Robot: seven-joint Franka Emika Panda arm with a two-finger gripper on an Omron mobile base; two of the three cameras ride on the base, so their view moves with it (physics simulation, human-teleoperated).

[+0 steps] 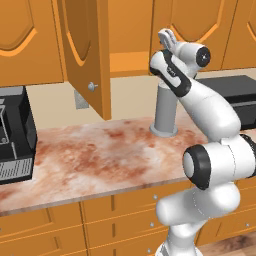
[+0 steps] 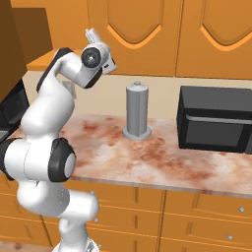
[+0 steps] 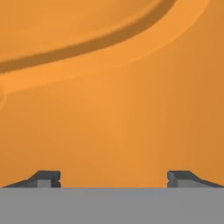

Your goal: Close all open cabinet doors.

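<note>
One tall orange-brown cabinet door [image 1: 85, 50] stands swung open toward me over the counter, its silver knob [image 1: 92, 86] at its lower edge. In the right base view this open door [image 2: 10, 44] is a dark slab at the far left. The cabinet doors to its right [image 1: 200, 20] [image 2: 133, 29] sit shut. My gripper [image 1: 167, 36] [image 2: 91, 34] is raised high, just right of the open cabinet bay. In the hand view my gripper [image 3: 113, 179] is open with nothing between its fingertips [image 3: 43, 178], very close to an orange door face [image 3: 113, 109] with an arched panel edge.
A grey cylinder on a round base [image 1: 166, 112] [image 2: 137, 110] stands on the marble counter [image 1: 100, 155] below my arm. A black microwave [image 2: 216, 118] sits to the right, and a black appliance [image 1: 12, 135] at the left. Drawer fronts [image 1: 120, 205] run below.
</note>
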